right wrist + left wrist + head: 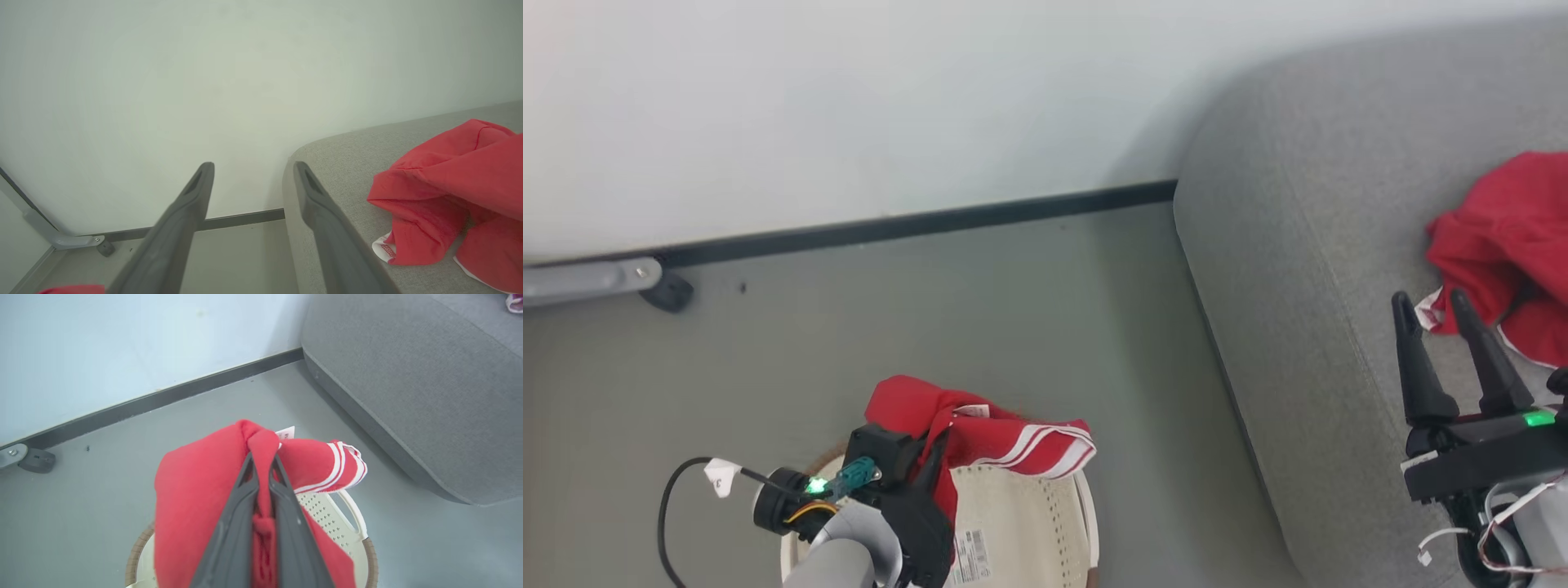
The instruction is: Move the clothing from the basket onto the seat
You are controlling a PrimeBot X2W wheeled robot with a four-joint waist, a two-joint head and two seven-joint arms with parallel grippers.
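Grey floor (1013,327) between basket (1029,523) and seat (1298,245)

Soft-cloth clothing (192,490), plastic basket (325,512) (matt, perforated), woven-cloth seat (408,375).

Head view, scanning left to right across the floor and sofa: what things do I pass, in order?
Grey metal bar → basket with a red garment held over it → seat → second red garment lying on the seat.
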